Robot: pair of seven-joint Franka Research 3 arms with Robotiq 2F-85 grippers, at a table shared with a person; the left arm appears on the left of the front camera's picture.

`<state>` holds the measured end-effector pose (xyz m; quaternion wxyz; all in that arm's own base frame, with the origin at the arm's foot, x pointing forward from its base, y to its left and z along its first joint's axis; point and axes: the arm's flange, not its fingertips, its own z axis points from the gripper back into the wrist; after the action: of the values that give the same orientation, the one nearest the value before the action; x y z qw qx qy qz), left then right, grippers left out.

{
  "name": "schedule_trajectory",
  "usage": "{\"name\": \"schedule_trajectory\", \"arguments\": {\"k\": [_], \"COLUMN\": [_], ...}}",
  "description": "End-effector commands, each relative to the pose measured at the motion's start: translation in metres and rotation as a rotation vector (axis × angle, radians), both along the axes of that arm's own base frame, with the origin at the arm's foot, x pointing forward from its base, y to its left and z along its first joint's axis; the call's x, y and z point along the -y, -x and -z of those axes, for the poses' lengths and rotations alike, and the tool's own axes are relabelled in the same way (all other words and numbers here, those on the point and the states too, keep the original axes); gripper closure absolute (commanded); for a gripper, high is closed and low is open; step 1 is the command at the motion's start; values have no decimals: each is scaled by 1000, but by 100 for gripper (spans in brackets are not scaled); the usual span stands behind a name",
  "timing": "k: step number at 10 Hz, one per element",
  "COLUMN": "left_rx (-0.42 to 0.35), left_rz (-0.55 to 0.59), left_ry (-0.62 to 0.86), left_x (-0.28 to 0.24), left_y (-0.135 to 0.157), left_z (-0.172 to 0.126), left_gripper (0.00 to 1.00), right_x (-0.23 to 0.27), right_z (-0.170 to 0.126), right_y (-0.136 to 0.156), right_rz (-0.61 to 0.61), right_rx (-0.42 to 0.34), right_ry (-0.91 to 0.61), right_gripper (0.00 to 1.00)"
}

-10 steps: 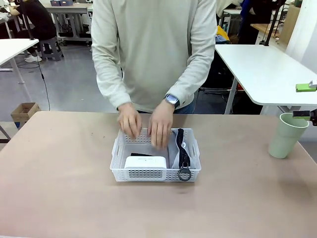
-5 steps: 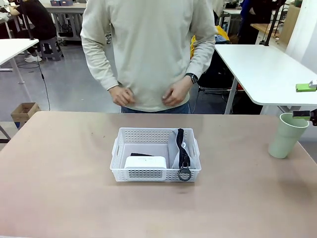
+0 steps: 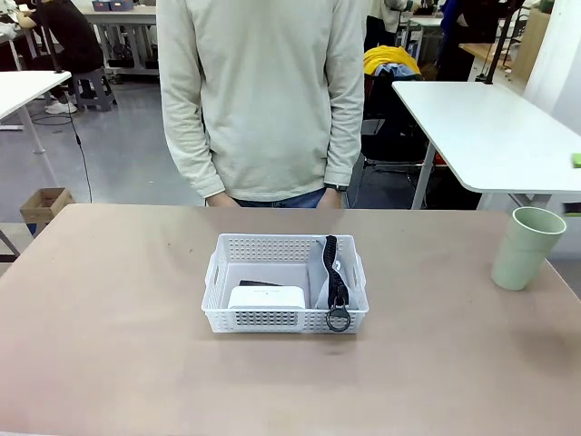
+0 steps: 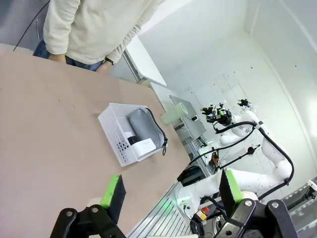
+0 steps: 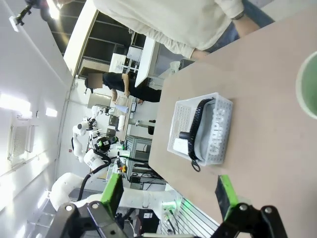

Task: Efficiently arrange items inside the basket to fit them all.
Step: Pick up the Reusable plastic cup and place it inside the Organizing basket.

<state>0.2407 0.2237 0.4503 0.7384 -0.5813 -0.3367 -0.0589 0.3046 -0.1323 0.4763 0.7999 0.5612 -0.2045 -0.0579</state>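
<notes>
The 2 claws, left gripper point(image 4: 172, 188) and right gripper point(image 5: 170, 194), are spread wide and hold nothing. The basket point(image 3: 272, 242) stands mid-table, with the pouch point(image 3: 318, 272) at its right and the white box point(image 3: 266, 297) near left. A black thing point(image 3: 259, 284) behind the box is mostly hidden. The cup point(image 3: 525, 250) stands well right, outside the basket.

i see my left gripper point(image 4: 172, 188) and right gripper point(image 5: 170, 193): black linkage fingers with round pivot screws and green pads point(image 4: 113, 191). the person point(image 3: 261, 109) wears a cream long-sleeved sweater point(image 3: 218, 54), blue jeans point(image 3: 277, 201) and a dark wristwatch point(image 3: 338, 188).
</notes>
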Motion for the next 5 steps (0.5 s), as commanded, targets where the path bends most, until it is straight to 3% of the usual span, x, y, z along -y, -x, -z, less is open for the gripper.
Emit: {"name": "schedule_trajectory", "arguments": {"k": [1,4,5], "left_rx": [33,33,33], "left_rz": [3,3,3], "left_ry": [10,10,10], "left_x": [1,1,1], "left_y": [0,0,0], "left_z": [1,1,1], "left_gripper": [0,0,0], "right_x": [60,90,91], "right_z": [15,51,71], "right_y": [6,16,13], "right_rz": [3,36,86], "right_rx": [149,510,553], "right_ry": [107,244,340], "right_gripper": [0,0,0]}}
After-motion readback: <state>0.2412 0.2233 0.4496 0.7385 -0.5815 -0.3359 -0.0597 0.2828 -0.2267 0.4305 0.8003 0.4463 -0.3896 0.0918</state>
